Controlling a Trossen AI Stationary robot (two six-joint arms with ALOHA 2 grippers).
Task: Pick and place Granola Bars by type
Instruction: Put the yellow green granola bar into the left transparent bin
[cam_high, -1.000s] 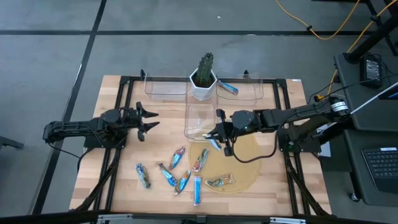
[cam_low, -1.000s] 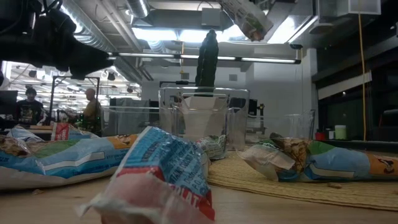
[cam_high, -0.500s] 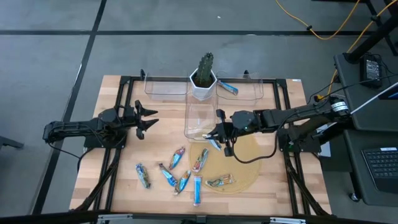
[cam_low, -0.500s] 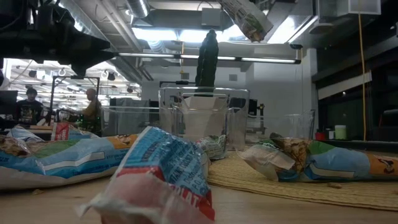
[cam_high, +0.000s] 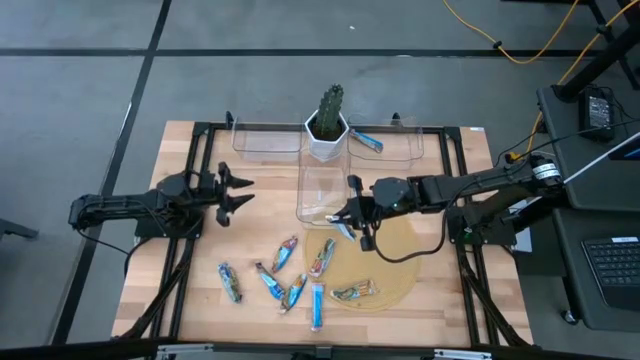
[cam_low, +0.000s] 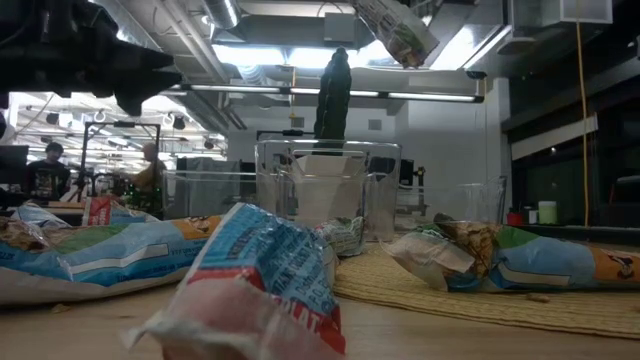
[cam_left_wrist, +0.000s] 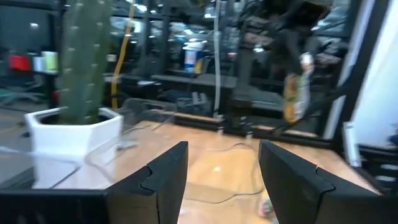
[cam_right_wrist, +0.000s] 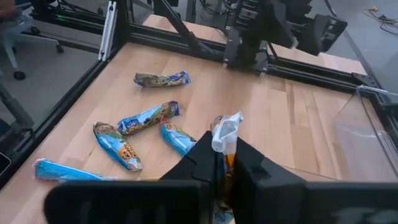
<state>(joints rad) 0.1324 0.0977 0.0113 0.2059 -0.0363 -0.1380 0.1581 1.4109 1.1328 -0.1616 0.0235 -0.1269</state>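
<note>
Pinching a granola bar (cam_right_wrist: 225, 134), right hand (cam_high: 347, 226) hides part of its wrapper.

overhead, table-level, two wrist views

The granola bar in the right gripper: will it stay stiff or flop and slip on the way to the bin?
The granola bar is pinched at one end by the right gripper, so it may sag a little. Its wrapper looks glossy, so it could slip. It looks small and slim, probably light, so the grip should hold.
</note>
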